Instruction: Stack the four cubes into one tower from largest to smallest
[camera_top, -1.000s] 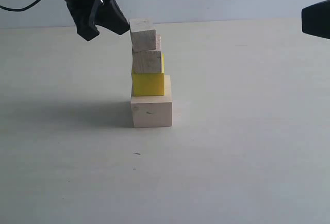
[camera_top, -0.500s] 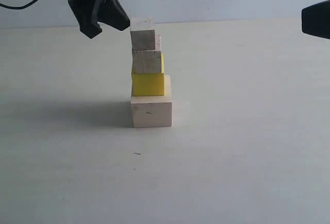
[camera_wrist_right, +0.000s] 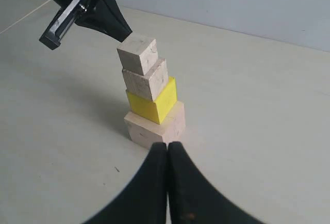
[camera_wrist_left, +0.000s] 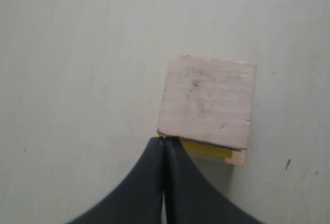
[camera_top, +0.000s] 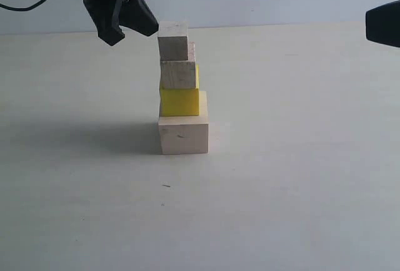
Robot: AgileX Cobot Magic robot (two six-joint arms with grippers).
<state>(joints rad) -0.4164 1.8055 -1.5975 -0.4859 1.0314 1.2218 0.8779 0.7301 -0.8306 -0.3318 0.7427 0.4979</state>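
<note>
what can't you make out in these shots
- Left wrist view: the top cube hides nearly everything under it; only a sliver of the yellow cube shows.
- Exterior view: the right gripper is cut off by the frame edge.
- Any view: whether the left gripper touches the top cube is unclear.

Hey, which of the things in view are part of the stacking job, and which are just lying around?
Job: large wood cube, yellow cube, small wood cube, smallest wood cube on top, left gripper, right gripper.
Just there: table, black cable, dark speck on the table.
</note>
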